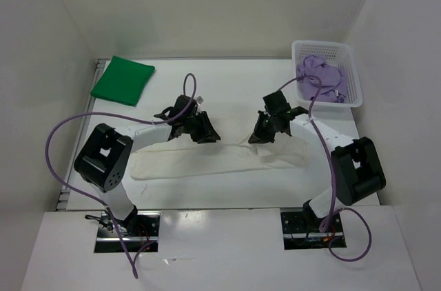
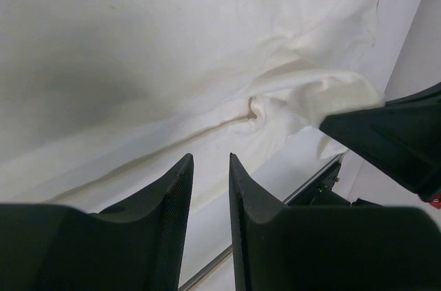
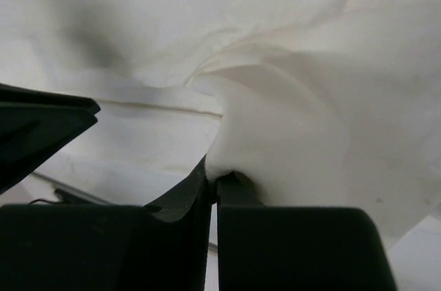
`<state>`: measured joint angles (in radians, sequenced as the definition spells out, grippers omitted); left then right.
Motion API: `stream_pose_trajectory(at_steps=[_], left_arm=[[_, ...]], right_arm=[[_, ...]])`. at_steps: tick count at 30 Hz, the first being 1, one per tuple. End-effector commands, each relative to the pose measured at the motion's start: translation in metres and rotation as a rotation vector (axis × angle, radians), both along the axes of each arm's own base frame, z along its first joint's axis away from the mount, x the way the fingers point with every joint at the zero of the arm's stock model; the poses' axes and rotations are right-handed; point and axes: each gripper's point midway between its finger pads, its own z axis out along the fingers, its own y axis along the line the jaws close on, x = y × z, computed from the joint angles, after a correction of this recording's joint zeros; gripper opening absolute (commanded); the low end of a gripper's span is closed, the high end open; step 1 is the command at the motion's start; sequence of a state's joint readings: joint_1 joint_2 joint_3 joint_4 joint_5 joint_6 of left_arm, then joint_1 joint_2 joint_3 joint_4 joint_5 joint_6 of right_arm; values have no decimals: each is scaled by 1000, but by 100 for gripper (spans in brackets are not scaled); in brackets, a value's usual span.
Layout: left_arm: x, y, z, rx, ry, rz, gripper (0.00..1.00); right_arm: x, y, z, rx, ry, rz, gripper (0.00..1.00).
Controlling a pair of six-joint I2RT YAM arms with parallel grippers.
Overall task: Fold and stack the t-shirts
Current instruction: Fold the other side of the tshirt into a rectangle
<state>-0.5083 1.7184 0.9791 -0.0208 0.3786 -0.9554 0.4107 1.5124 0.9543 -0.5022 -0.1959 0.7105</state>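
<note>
Cream cloth lies in a long band across the middle of the table point(image 1: 234, 87): the white-cream shirt point(image 1: 207, 163), flat but for a raised pucker at the crease across its middle. The right end effector point(image 3: 212, 179) is clenched on that pucker, with a fold of fabric rising from between its tips. The left end effector point(image 2: 209, 160) hangs near it over the same crease, its jaws a narrow slot apart with no cloth between them, so I take it as released. The green shirt point(image 1: 122, 81) sits as a neat folded square at the far left, and the purple shirt point(image 1: 320, 77) is heaped in the basket point(image 1: 324, 46) at the far right. The step in hand looks like folding the second shirt. Next, the left side probably needs its own pinch on the crease, level with the right, before both carry the cloth over; a one-sided lift would likely skew the fold.
</note>
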Motion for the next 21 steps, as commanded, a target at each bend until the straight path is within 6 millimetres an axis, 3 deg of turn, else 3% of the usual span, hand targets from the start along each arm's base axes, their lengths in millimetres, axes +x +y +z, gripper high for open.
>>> stream_pose_trajectory(at_steps=[1,5,7,11,15,16,19,21], left_arm=[[12,12,27,-16,-71,-22,34],[11,15,34,-16,-67,-41,34],[9,11,42,-29,-60,-66,34],[15,8,70,-35,-117,-100,34],[19,15,75,-17,-122,-101,34],[17,16,72,-13,-114,-101,34],[10,17,59,-21,-86,-103,34],[6,17,55,-32,-72,-102,34]], right_arm=[[-3,0,19,129,49,50,4],[-13,-4,25,216,79,57,4],[-19,4,31,321,104,83,4],[-34,7,14,379,172,89,3],[-23,-36,-7,80,141,-11,21],[-12,-51,-6,-8,87,-56,37],[-9,-55,5,-25,48,-69,54],[-12,-56,7,-26,52,-69,55]])
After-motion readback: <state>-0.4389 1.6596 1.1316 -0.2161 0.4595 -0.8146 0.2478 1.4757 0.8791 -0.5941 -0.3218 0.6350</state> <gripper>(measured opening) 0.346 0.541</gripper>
